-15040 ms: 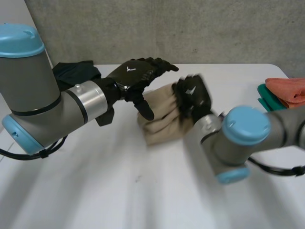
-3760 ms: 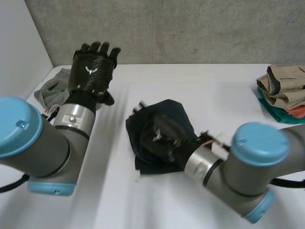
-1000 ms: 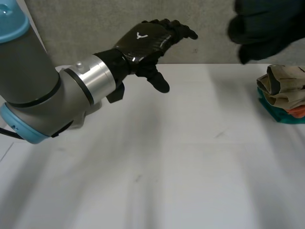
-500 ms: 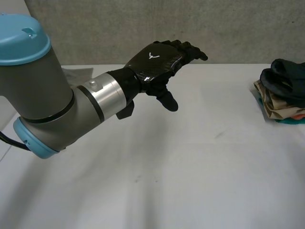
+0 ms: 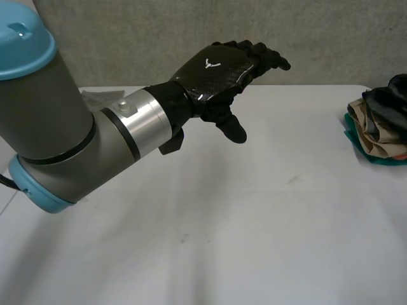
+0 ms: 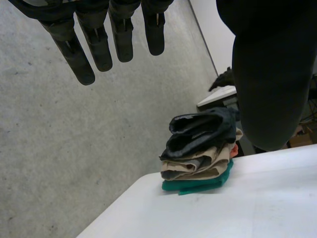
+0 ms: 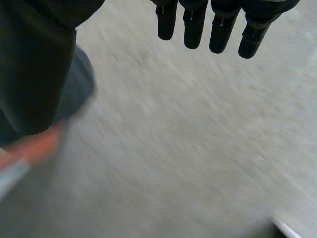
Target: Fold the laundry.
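The grey arm [image 5: 60, 136] carries a light-blue cap [image 5: 24, 39], silver cuff [image 5: 141, 127] and white-marked black robot hand [image 5: 221, 71].

Left hand [image 5: 215, 68] hangs over the back-middle part of the table [image 5: 254, 222], pointing right and touching nothing. Stack of folded laundry [image 5: 380, 124] sits at the table's right edge towards the back, well apart from that hand; in the left wrist view it lies beyond the fingertips near the table's corner. Loose cloth [image 5: 102, 96] lies at back left, behind the left arm.
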Robot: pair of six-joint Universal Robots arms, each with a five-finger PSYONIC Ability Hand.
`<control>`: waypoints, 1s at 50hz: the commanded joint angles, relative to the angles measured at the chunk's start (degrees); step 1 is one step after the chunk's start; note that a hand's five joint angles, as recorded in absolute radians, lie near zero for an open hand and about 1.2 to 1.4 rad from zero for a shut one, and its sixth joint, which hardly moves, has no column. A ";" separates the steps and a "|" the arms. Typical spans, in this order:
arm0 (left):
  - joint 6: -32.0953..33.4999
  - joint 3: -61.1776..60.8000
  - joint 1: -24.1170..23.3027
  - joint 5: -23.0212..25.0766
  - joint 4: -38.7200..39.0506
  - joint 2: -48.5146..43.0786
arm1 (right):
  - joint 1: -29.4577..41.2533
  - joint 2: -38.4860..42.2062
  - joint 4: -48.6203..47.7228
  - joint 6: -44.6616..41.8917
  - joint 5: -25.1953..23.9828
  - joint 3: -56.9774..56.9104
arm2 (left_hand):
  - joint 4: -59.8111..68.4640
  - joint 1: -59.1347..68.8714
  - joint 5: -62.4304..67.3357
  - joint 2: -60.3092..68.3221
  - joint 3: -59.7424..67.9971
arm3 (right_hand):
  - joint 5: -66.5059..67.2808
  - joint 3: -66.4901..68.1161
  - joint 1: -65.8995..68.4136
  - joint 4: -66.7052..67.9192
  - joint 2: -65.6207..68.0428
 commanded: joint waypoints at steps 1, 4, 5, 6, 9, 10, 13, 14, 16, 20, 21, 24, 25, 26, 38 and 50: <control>-0.16 0.32 0.44 -1.13 0.24 1.79 | -1.17 -6.07 1.02 -13.43 14.89 -0.71 | 4.02 4.54 4.06 3.75 4.26 | -2.68 -2.19 -3.25 -2.03 -2.28; -0.16 0.76 1.14 -6.04 0.68 3.20 | 5.41 -10.99 -5.04 -11.60 15.25 0.69 | 5.03 5.55 5.07 4.75 5.27 | -2.68 -2.19 -3.25 -2.03 -2.28; 0.02 1.02 1.84 -9.71 1.03 3.98 | 8.47 -13.09 -7.32 -9.76 14.73 2.18 | 5.36 5.88 5.41 5.09 5.60 | -2.68 -2.19 -3.25 -2.03 -2.28; 0.19 1.11 2.37 -11.75 1.29 4.34 | 9.98 -14.25 -8.13 -8.52 14.46 3.32 | 5.37 5.88 5.41 5.09 5.60 | -2.68 -2.19 -3.25 -2.03 -2.28; 1.68 1.28 5.43 -20.43 3.04 4.52 | 16.05 -19.87 -11.47 -2.99 12.01 8.68 | 5.20 5.72 5.24 4.93 5.44 | -2.68 -2.19 -3.25 -2.03 -2.28; 2.38 1.20 6.58 -22.56 3.57 4.52 | 17.54 -21.36 -11.91 -1.58 10.87 10.09 | 4.87 5.38 4.91 4.59 5.10 | -2.68 -2.19 -3.25 -2.03 -2.28; 6.42 0.67 10.62 -27.31 4.89 4.17 | 24.83 -25.85 -13.14 2.29 4.89 17.03 | 4.86 5.38 4.90 4.59 5.10 | -2.68 -2.19 -3.25 -2.03 -2.28; 11.57 -0.03 13.33 -29.15 5.77 3.56 | 26.59 -26.56 -13.41 2.56 3.40 18.70 | 4.36 4.88 4.41 4.09 4.60 | -2.68 -2.19 -3.25 -2.03 -2.28; 17.82 -0.65 16.33 -28.91 6.73 0.85 | 31.50 -27.70 -13.67 2.83 0.24 23.17 | 4.02 4.54 4.07 3.75 4.26 | -2.68 -2.19 -3.25 -2.03 -2.28; 29.33 -0.74 22.56 -26.99 9.02 -7.93 | 39.25 -27.36 -12.36 1.42 -0.83 29.43 | 3.68 4.20 3.73 3.41 3.92 | -2.68 -2.19 -3.25 -2.03 -2.28; 31.03 -0.65 23.46 -26.45 9.29 -9.53 | 40.49 -27.09 -11.92 0.90 -0.66 30.31 | 3.52 4.03 3.56 3.24 3.76 | -2.68 -2.19 -3.25 -2.03 -2.28; 36.99 -0.13 27.31 -21.29 10.16 -16.72 | 44.79 -25.87 -9.37 -2.35 0.48 33.74 | 3.01 3.53 3.06 2.74 3.25 | -2.68 -2.19 -3.25 -2.03 -2.28; 37.63 0.23 28.12 -19.44 10.52 -18.49 | 45.50 -25.25 -8.93 -3.23 0.83 34.44 | 3.01 3.53 3.05 2.74 3.25 | -2.68 -2.19 -3.25 -2.03 -2.28; 38.16 0.75 28.91 -17.50 10.87 -19.99 | 46.38 -24.64 -8.41 -4.11 1.45 35.06 | 3.01 3.53 3.05 2.74 3.25 | -2.68 -2.19 -3.25 -2.03 -2.28; 37.37 14.11 32.26 -7.90 17.29 -40.30 | 47.80 -20.76 -7.43 -11.68 8.22 42.62 | 7.37 7.89 7.41 7.10 7.61 | -2.68 -2.19 -3.25 -2.03 -2.28; 33.97 6.51 26.12 -15.36 26.76 -31.91 | 47.53 -21.46 -7.43 -11.59 10.76 44.29 | 63.21 63.73 63.25 62.93 63.45 | -2.68 -2.19 -3.25 -2.03 -2.28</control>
